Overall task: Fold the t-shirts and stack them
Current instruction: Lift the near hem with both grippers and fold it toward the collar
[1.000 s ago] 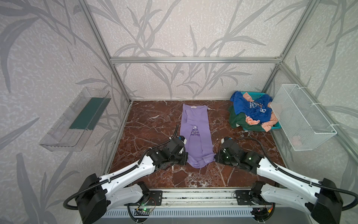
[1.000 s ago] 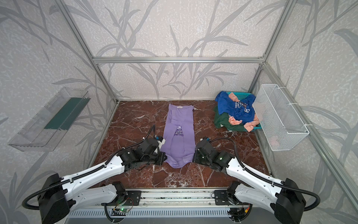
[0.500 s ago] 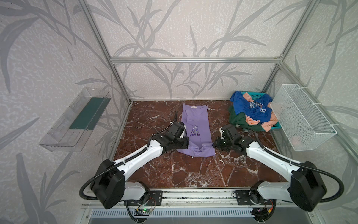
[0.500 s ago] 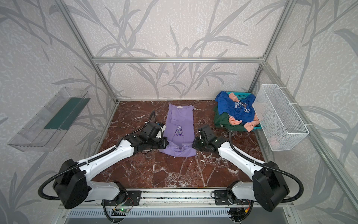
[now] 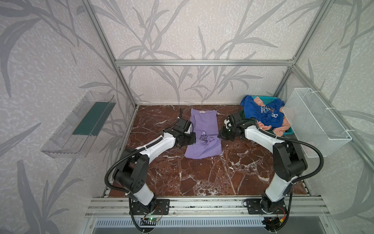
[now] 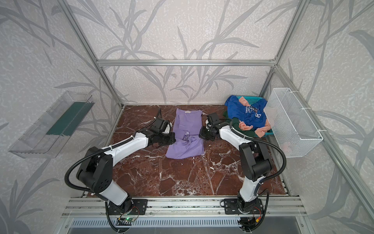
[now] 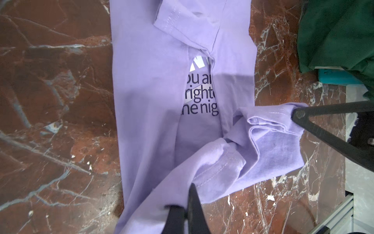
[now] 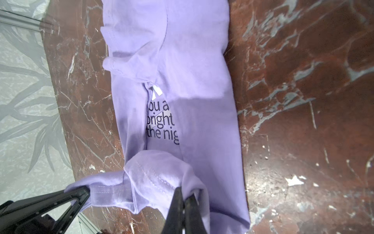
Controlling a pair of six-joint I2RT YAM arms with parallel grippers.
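Left gripper [image 5: 191, 138] is pinched shut on one corner of the hem of the lavender t-shirt [image 5: 204, 119], and the right gripper [image 5: 222, 134] is clamped shut on the opposite corner. The hem sags between them as a bunched band held up over the shirt's middle. The rest of this shirt lies flat and lengthwise on the marbled worktop [image 5: 202, 178], collar end towards the back wall. Its sides are folded inward, and dark lettering shows in the gap between them. Each gripper sits at a side edge of the shirt, about halfway along its length. Right of the lavender shirt, towards the back corner, the other shirts lie in a heap over a teal basket [image 5: 261, 98]. The blue t-shirt [image 5: 263, 113] with white print is on top, the peach t-shirt [image 5: 281, 129] spills out beneath it, and the dark green t-shirt [image 7: 334, 34] hangs nearest the lavender one. Beyond that heap, a white wire basket [image 5: 315, 119] hangs on the side wall. Well to the lavender shirt's left, a clear bin [image 5: 81, 125] is fixed to the opposite wall.
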